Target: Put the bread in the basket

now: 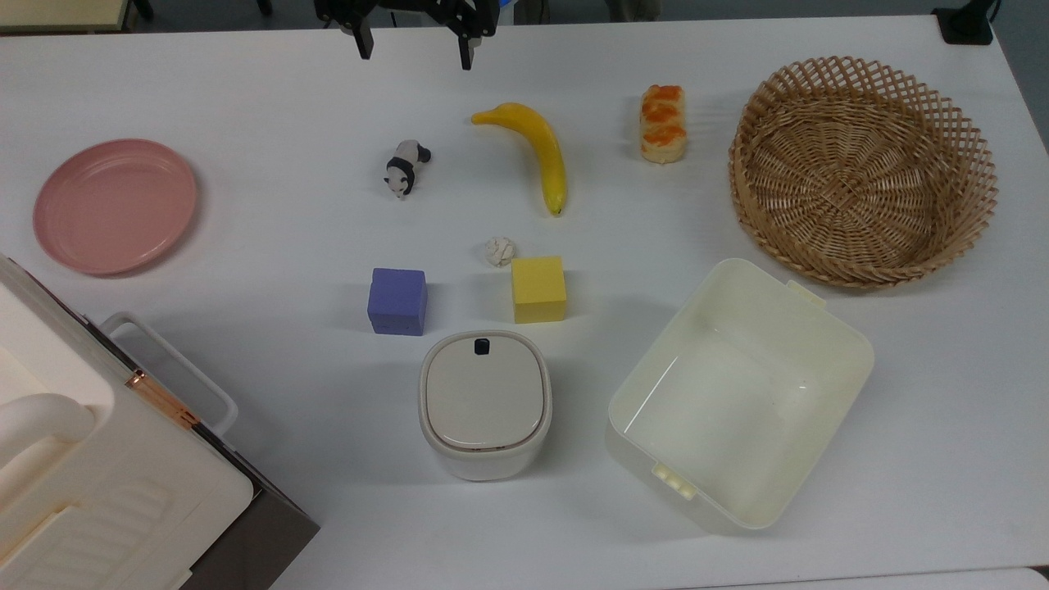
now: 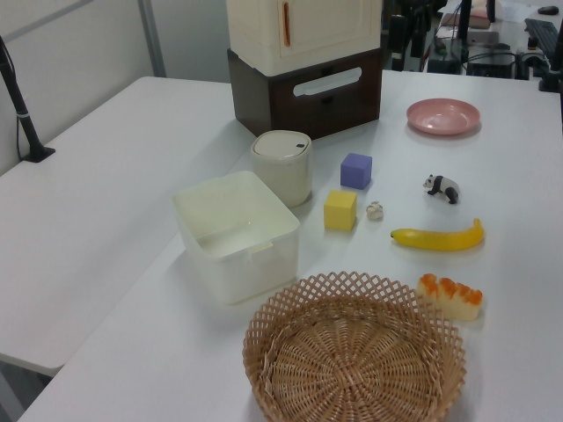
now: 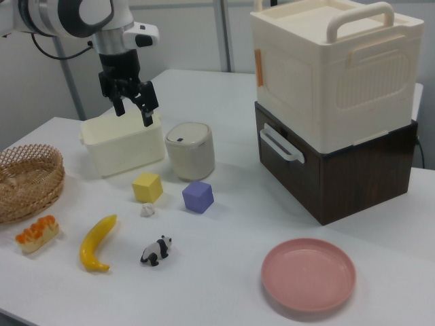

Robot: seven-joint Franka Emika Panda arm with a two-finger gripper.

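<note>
So the bread (image 1: 662,124) is just lying on the white table (image 1: 246,98), not in the basket (image 1: 863,170) at all; it sits just beside the basket's rim, on the top view's left of it, and nothing is touching it. The basket has nothing in it. The banana (image 1: 534,153) is a bit further along on the top view's left of the bread, then there's a little panda figure (image 1: 406,168) past that. The tool (image 1: 412,45) hangs up in the air near the top edge of the top view, fingers spread wide with nothing between them, well apart from the bread. In the right view it hovers in front of the cream tub (image 3: 124,141). Closer to the middle there's a yellow cube (image 1: 538,288) with a tiny whitish ball (image 1: 499,251) just beside it, a purple cube (image 1: 397,301), and a lidded round-cornered container (image 1: 485,403). A pink plate (image 1: 115,204) sits off on its own.
</note>
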